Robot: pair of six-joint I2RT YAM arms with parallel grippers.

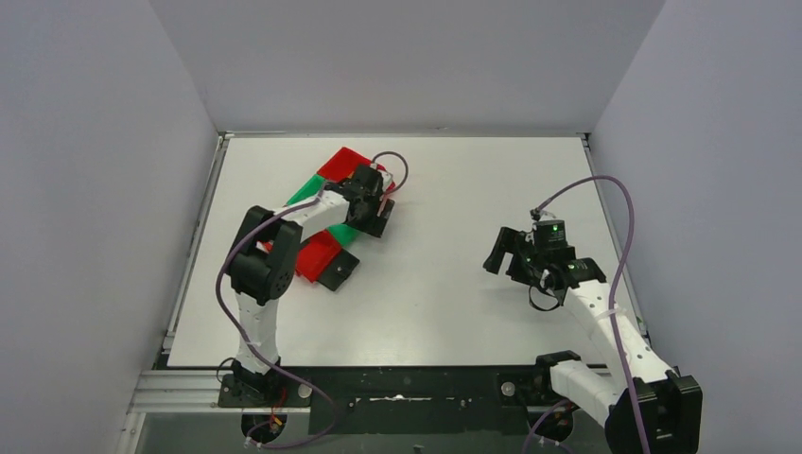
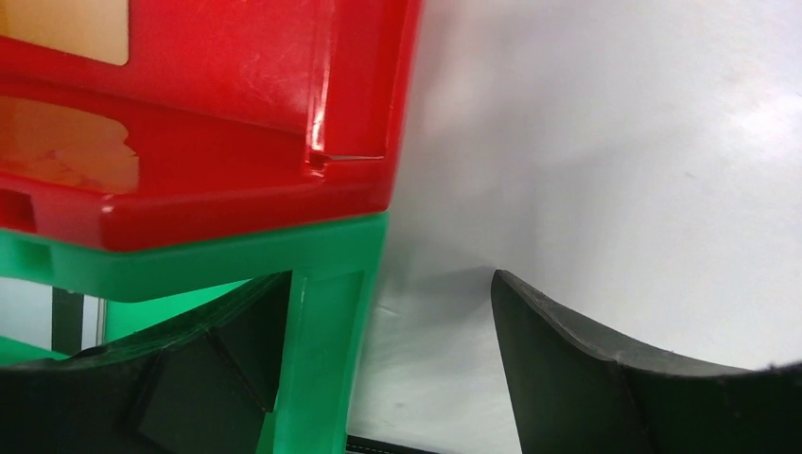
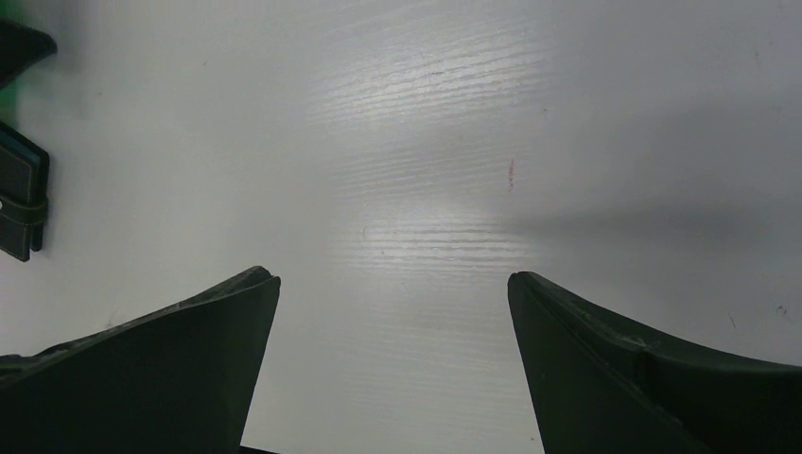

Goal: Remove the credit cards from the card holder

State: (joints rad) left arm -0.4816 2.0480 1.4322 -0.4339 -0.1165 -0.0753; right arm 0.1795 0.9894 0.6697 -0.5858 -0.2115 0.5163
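Observation:
A small flat black object that looks like the card holder [image 1: 338,272] lies on the white table against the near end of the red bin. I cannot see any cards. My left gripper [image 1: 376,219] is over the right side of the stacked red and green bins. In the left wrist view the left gripper [image 2: 390,279] is open, and the green bin's corner wall [image 2: 322,359] stands between the jaws next to the left finger. My right gripper [image 1: 501,257] is open and empty over bare table, far right of the card holder. The right wrist view shows the right gripper [image 3: 392,274] open.
A red bin [image 2: 236,113] sits on a green bin [image 2: 189,260], and both lie askew at the table's left middle [image 1: 326,184]. A dark flat thing [image 3: 19,194] shows at the left edge of the right wrist view. White walls close in the table on three sides.

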